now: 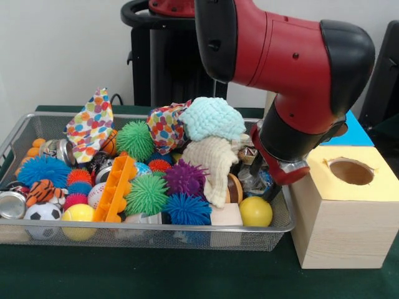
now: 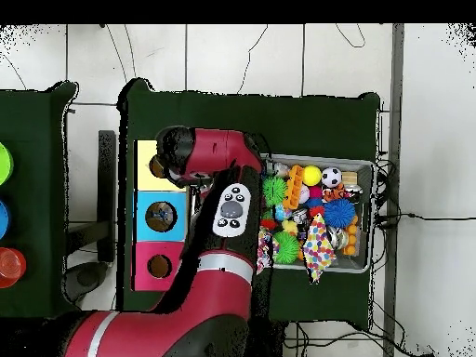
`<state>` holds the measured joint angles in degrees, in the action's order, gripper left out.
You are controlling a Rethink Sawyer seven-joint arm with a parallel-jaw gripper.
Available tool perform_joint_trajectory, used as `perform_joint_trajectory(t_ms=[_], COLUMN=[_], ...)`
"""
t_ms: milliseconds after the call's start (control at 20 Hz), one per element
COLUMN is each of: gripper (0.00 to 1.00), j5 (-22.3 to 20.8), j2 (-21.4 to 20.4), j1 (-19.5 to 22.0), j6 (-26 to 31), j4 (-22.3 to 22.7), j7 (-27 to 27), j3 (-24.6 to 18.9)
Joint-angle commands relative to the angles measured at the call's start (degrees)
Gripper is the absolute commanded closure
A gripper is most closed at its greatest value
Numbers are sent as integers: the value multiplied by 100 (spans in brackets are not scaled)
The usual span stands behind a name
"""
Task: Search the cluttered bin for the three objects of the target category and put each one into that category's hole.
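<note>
A wire mesh bin [image 1: 277,225] [image 2: 364,167] is heaped with toys: green [image 1: 147,194], purple [image 1: 184,177] and blue [image 1: 187,210] spiky balls, a yellow ball [image 1: 255,211], a soccer ball [image 1: 41,213], knitted cloths in pale blue [image 1: 212,118] and cream [image 1: 214,160], and spotted fabric [image 1: 92,123]. Beside the bin stands a wooden box with a yellow top and a round hole [image 1: 351,171] [image 2: 156,166]. My gripper [image 1: 267,182] reaches down into the bin's right end, just behind the yellow ball and mostly hidden by the wrist. In the overhead view the arm covers it.
A blue-topped hole [image 2: 160,216] and a pink-topped hole [image 2: 159,266] sit in line with the yellow one. An orange plastic piece [image 1: 116,187], metal cans [image 1: 12,204] and a tiger toy [image 1: 41,190] crowd the bin's left. Coloured cups [image 2: 7,215] stand on a separate table.
</note>
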<state>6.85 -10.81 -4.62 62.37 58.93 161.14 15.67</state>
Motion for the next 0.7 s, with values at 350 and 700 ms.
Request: perform_joint_trajectory(t_ms=[350,700], gripper=[0,0], j5=[242,216], j2=[984,1113], j1=[-67,-313], j6=[-286,197], j4=[227,-37], j7=[1338,1600], j3=[-178,279])
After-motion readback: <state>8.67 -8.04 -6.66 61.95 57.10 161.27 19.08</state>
